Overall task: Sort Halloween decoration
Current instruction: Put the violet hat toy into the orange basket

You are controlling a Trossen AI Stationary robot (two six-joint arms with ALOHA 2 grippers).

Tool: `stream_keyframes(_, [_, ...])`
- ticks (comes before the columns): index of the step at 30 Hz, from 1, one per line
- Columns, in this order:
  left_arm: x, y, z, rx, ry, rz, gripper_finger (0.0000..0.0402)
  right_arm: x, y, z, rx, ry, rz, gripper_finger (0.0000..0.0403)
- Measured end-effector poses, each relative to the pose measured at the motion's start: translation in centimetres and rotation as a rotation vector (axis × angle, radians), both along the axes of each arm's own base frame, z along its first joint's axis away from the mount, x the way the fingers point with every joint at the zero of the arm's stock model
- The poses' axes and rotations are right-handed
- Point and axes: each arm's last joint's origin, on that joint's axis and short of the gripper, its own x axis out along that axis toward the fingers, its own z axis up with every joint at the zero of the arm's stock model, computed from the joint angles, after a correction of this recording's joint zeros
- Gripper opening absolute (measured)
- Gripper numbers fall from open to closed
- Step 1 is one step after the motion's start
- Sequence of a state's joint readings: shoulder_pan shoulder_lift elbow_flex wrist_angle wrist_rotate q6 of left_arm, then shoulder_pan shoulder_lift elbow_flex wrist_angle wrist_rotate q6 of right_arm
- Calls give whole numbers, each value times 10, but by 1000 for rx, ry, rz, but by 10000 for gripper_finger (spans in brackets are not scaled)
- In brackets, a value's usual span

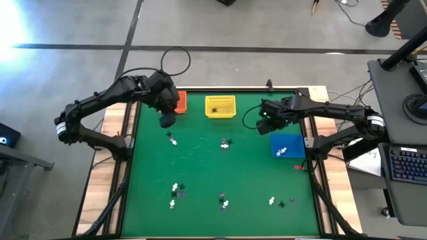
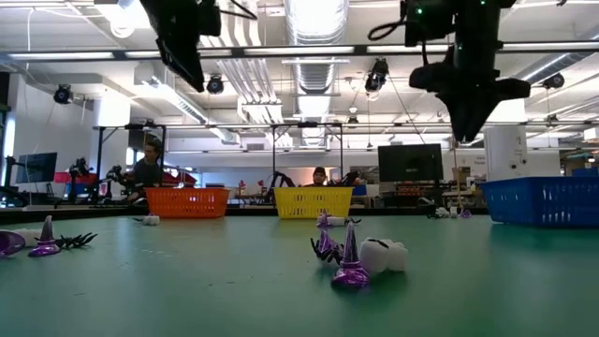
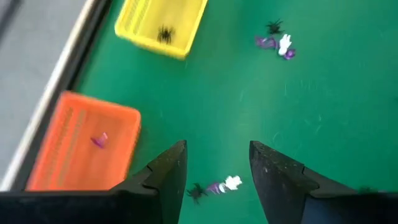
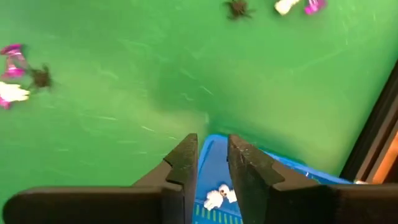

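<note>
Both grippers open, empty: left gripper (image 3: pixel 214 165) by orange basket (image 1: pixel 180 102), right gripper (image 4: pixel 211 163) over blue basket (image 1: pixel 288 145)

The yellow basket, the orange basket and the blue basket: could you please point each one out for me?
yellow basket (image 1: pixel 221 115): high view, on its near rim.
orange basket (image 3: pixel 118 115): left wrist view, on its rim.
blue basket (image 2: pixel 543 201): low view, on its side wall.

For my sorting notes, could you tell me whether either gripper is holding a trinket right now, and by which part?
Nothing is held. The left gripper is open over the mat, empty. The right gripper is parted above the blue basket, with a white trinket lying inside.
</note>
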State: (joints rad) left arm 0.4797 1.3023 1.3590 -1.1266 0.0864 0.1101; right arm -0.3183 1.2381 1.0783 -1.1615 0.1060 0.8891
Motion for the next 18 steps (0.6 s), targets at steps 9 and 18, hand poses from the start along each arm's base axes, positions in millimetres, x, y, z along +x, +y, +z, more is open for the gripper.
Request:
stream_keyframes(9, [32,17,-34,-145,82,195,184,4,-1,14,-42,-11,187,82])
stream_keyframes(18, [73,25,-56,-154,-23,180,169,4,-2,16,-71,7,336,84])
